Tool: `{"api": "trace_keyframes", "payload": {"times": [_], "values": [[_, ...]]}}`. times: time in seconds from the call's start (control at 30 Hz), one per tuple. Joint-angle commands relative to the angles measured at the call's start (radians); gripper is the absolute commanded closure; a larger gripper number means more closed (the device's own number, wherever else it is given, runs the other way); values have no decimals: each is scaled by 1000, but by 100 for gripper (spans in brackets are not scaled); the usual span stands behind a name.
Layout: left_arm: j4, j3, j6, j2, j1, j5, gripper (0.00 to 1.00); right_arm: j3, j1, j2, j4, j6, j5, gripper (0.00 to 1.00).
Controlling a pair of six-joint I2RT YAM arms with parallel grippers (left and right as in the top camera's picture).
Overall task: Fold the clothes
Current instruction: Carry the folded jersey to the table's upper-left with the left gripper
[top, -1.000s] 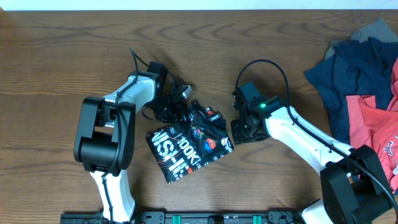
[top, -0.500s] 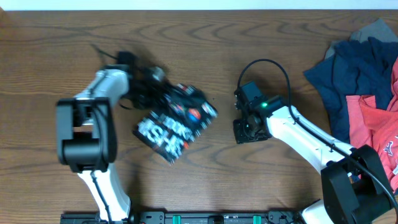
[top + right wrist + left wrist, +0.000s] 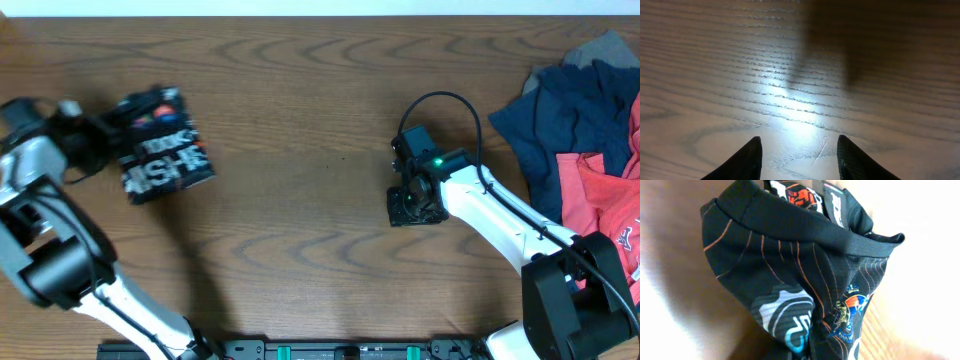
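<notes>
The folded black jersey (image 3: 160,145) with thin orange lines and white lettering is at the far left of the table. My left gripper (image 3: 100,140) is shut on its left edge. In the left wrist view the jersey (image 3: 790,270) covers the middle of the frame and hides the fingers. My right gripper (image 3: 412,205) is open and empty over bare wood at centre right, far from the jersey; its two fingertips (image 3: 799,155) show nothing between them. A pile of other clothes (image 3: 580,130), navy, coral-red and grey, lies at the right edge.
The wooden table (image 3: 320,100) runs across the view. The right arm's cable (image 3: 440,100) loops above its wrist. The garment pile (image 3: 590,200) lies beside the right arm's base.
My left gripper has carried the folded jersey from the table's middle far to the left. The right gripper has shifted slightly right and stays open.
</notes>
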Motion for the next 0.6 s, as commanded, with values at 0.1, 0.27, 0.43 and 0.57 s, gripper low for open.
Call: {"api": "trace_keyframes", "payload": {"times": [0.1, 0.27, 0.43, 0.57], "values": [[-68, 13, -98, 7, 82, 0, 2, 5, -10, -10, 12, -12, 7, 53], [-77, 13, -90, -32, 98, 2, 2, 5, -10, -10, -1, -12, 7, 53], [-7, 13, 27, -137, 36, -1, 2, 5, -10, -10, 8, -11, 6, 53], [46, 13, 47, -189, -72, -151, 2, 5, -10, -10, 20, -3, -4, 53]]}}
